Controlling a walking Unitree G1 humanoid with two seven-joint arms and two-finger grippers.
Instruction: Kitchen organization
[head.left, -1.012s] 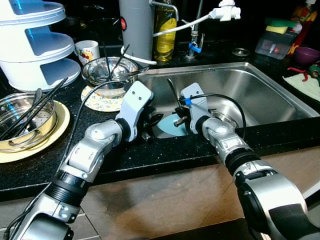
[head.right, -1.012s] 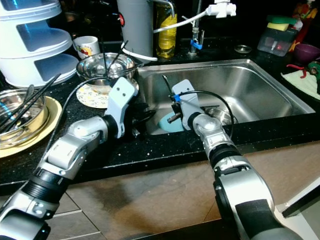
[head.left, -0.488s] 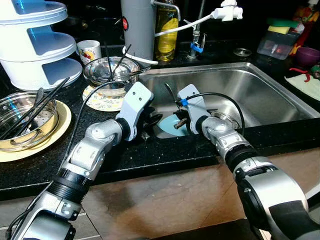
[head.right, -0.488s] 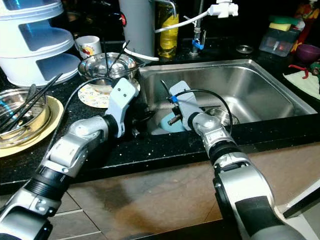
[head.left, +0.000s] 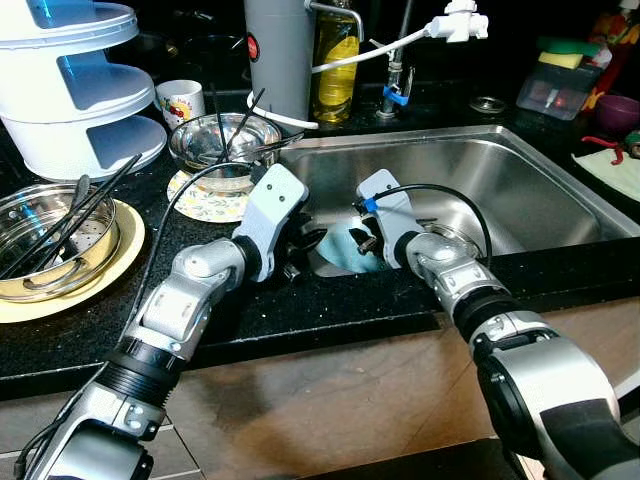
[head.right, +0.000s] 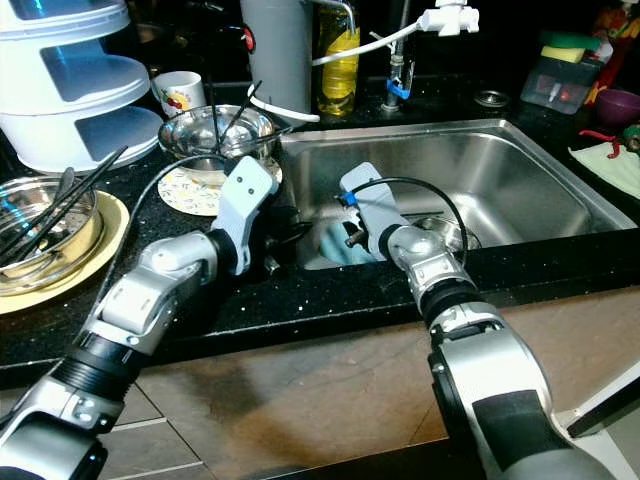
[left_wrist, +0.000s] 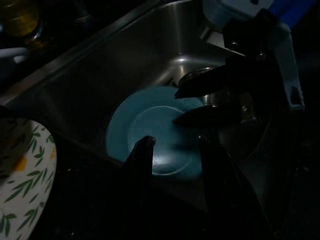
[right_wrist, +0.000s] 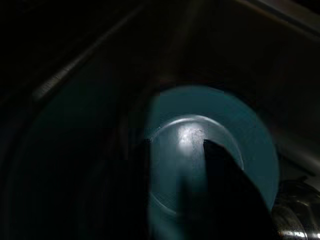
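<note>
At the sink's near-left corner, your right claw (head.left: 362, 243) hangs over the blue plate (left_wrist: 150, 132) with fingers parted, gripping nothing. Your left claw (left_wrist: 172, 150), also spread and empty, hovers at the plate's 9 o'clock, above the black table (head.left: 330, 305).

Black speckled countertop (head.left: 300, 305) with a steel sink (head.left: 520, 190) set into it. On the left side sits a yellow plate (head.left: 125, 245) carrying a steel bowl (head.left: 40, 235) full of dark utensils, then a leaf-print plate (head.left: 195, 205) with another steel bowl (head.left: 220, 140) on top. Behind those, a white tiered container (head.left: 80, 90) and a small white mug (head.left: 180, 100). By the sink's back edge stand a grey cylinder (head.left: 280, 55) and a yellow bottle (head.left: 335, 65). A blue plate (left_wrist: 150, 130) lies down in the sink basin.
</note>
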